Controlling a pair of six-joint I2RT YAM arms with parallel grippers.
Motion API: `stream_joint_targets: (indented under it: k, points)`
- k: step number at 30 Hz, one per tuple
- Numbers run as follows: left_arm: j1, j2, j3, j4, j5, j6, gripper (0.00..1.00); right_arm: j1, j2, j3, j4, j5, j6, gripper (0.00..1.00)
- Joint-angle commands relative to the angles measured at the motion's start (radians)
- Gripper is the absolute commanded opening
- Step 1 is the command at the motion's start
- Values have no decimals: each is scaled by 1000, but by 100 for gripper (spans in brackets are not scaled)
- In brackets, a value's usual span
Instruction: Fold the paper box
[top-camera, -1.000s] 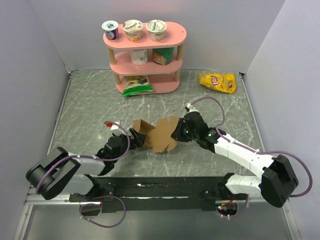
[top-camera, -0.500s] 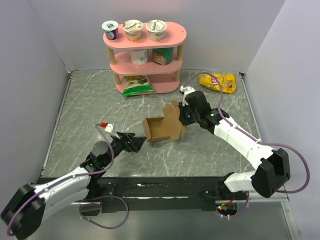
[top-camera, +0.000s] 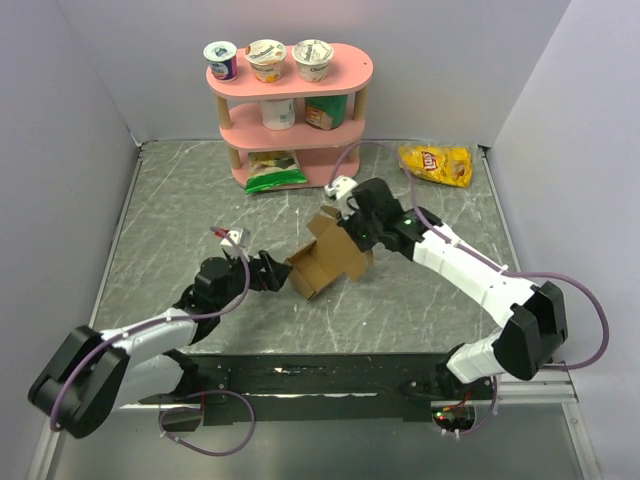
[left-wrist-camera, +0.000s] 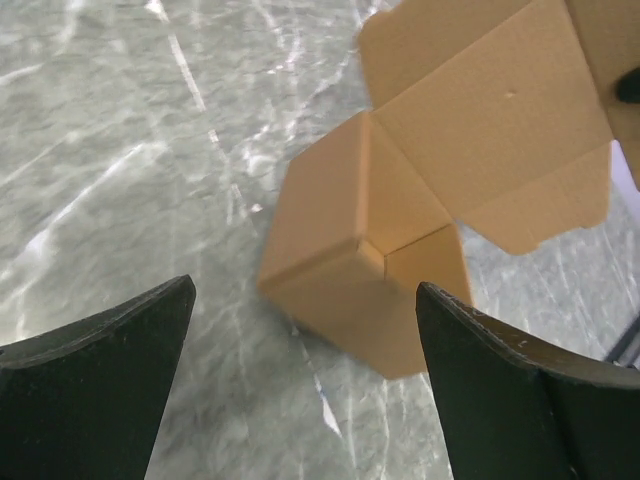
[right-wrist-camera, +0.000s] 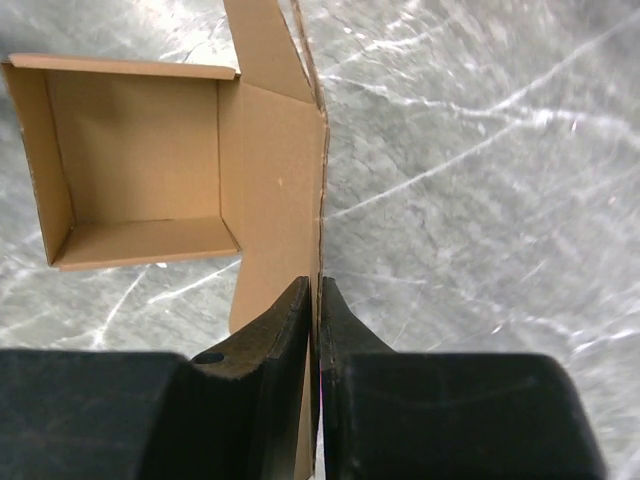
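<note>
Right gripper (top-camera: 352, 228): closed on a raised flap of the paper box (top-camera: 325, 262). In the right wrist view its two fingers (right-wrist-camera: 270, 340) stand almost together, with the thin cardboard edge caught between them.

Left gripper (top-camera: 272, 272): spread wide, holding nothing, low over the table (top-camera: 180, 220) just left of the box. In the left wrist view both dark fingertips (left-wrist-camera: 100, 390) flank a corner of the box, and neither touches the cardboard.

Paper box: plain brown, partly folded, near the middle of the grey marbled table between the two grippers. Four walls stand up around a square floor, and the interior is open. The box sits tilted, its lower left corner down on the table and its far side lifted toward the right gripper.

Background: a pink shelf (top-camera: 290, 110) with cups and packets at the far edge, and a yellow chip bag (top-camera: 435, 165) to its right, both well apart from the box.
</note>
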Motion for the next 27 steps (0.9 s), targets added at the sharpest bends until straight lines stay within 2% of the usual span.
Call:
stream_joint_targets:
  k: [1, 8, 11, 14, 16, 19, 27]
  points:
    - [19, 36, 57, 170, 135, 40, 99, 87, 47, 70, -31, 119, -99, 16]
    - [85, 42, 149, 103, 187, 138, 99, 130, 103, 105, -14, 109, -154, 19]
    - [107, 83, 174, 110, 261, 172, 99, 139, 106, 109, -6, 95, -170, 19]
    - [107, 137, 199, 129, 305, 205, 97, 148, 107, 111, -5, 84, -177, 20]
    - [107, 163, 217, 161, 356, 231, 89, 151, 109, 111, 0, 78, -179, 20]
    - [107, 215, 237, 193, 399, 247, 87, 153, 110, 116, -2, 71, -182, 20]
    - [107, 297, 252, 253, 387, 302, 97, 151, 112, 125, -14, 8, -202, 20]
